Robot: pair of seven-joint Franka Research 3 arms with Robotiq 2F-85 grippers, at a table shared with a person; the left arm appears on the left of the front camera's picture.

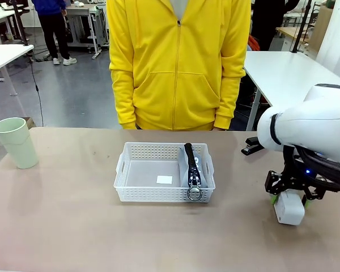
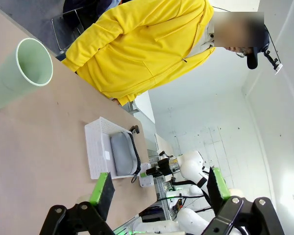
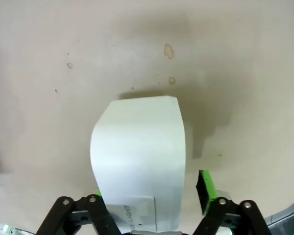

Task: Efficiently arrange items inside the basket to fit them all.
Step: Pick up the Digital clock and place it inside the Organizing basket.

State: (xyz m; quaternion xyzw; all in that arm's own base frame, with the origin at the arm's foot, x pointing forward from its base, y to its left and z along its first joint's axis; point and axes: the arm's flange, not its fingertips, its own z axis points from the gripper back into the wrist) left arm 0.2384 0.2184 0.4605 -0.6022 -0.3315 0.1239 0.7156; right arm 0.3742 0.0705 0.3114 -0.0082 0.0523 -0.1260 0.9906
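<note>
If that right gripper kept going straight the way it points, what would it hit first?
The right gripper points down, so the white rectangular box it holds would likely press into the bare brown table top first.

Beige tabletop (image 1: pixel 73 226) is lying under the right pincer (image 1: pixel 290 204) and running off to its left. Small stains (image 3: pixel 169 50) are showing on it just ahead of that pincer.

Beyond the pincer, past the tabletop's far edge, a white table (image 1: pixel 283 73) is standing on grey floor (image 1: pixel 73 90). Far to the pincer's left a second white table (image 1: pixel 3 54) is standing, with a black cable (image 1: pixel 36 85) hanging beside it.

Farther back on that side a metal-legged bench (image 1: pixel 82 20) is standing, and a person in a blue top (image 1: pixel 52 11) is standing next to it.

Well ahead of the left pincer (image 2: pixel 159 186) a white wall (image 2: pixel 284 107) is rising. Light is falling evenly, with soft shadows.
</note>
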